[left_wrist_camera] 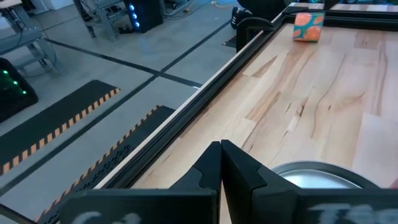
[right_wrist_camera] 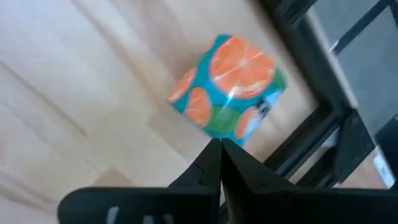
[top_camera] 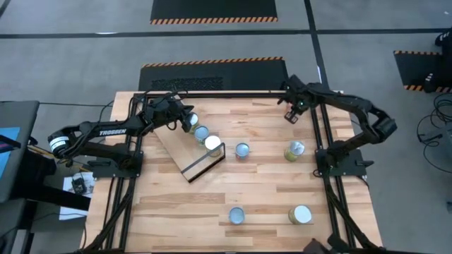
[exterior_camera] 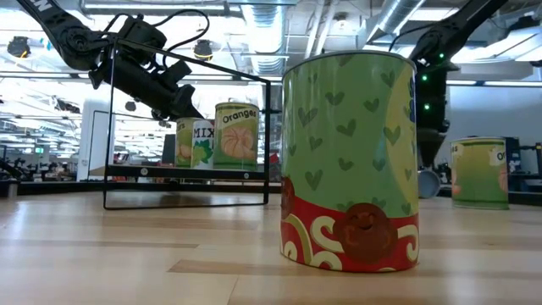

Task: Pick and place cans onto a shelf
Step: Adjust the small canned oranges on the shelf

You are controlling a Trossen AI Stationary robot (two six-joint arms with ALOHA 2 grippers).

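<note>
The shelf [top_camera: 174, 147], a pale plywood panel with a dark frame [top_camera: 206, 162] at its near end, lies slanted at the table's far left. Three cans stand on it in a row [top_camera: 189, 121] [top_camera: 201, 132] [top_camera: 212, 143]; the low view shows them inside the frame [exterior_camera: 236, 134]. Several more cans stand on the table [top_camera: 242, 149] [top_camera: 295, 149] [top_camera: 236, 215] [top_camera: 301, 215]. My left gripper [top_camera: 183, 117] [left_wrist_camera: 221, 163] is shut beside the farthest shelf can's silver top [left_wrist_camera: 317, 177]. My right gripper [top_camera: 291, 116] [right_wrist_camera: 219, 154] is shut over a small orange-patterned box [right_wrist_camera: 229, 84] at the far right. My left gripper's shut fingers [left_wrist_camera: 205, 177] stand right at the rim of the farthest shelf can's top [left_wrist_camera: 292, 173], coming nearly level from the table's left. Whether they touch it I cannot tell.
A black rail [top_camera: 233, 94] runs along the table's far edge, and black posts [top_camera: 328, 152] stand at the right. One can [exterior_camera: 349, 161] fills the low view's middle. The same orange-patterned box [left_wrist_camera: 309, 26] shows far off in the left wrist view. Bare wood lies near the front edge.
</note>
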